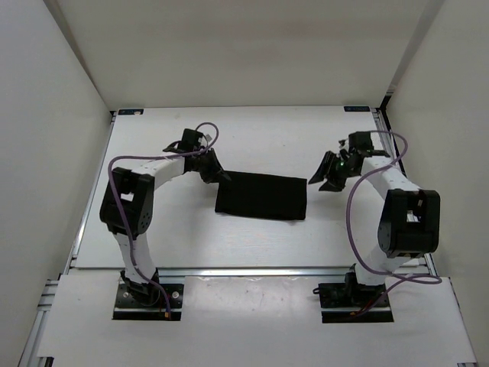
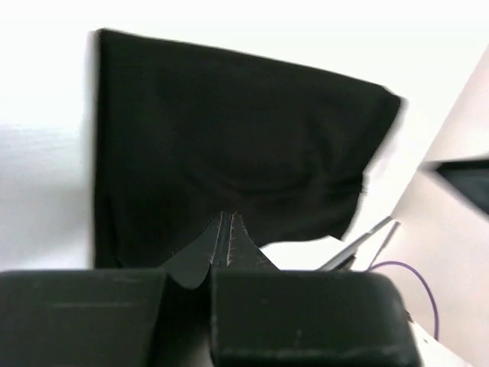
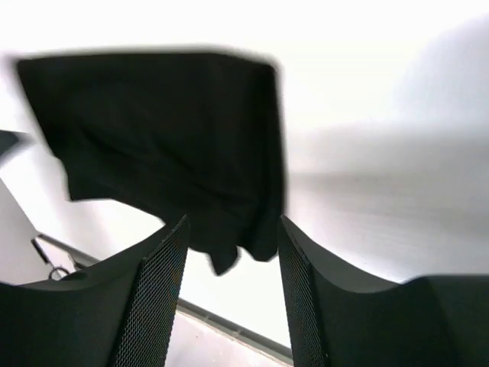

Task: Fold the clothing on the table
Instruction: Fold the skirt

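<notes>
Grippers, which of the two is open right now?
The right gripper, just right of the clothing: its fingers stand apart, while the left gripper is pressed shut.

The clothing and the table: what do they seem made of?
The clothing: soft matte black fabric; it lies limp, with faint creases and no shine. The table: hard, smooth white surface, perhaps laminate; flat and evenly bright.

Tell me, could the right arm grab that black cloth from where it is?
Probably yes. The right end effector is open beside the right edge of the clothing, with only bare table between them.
</notes>
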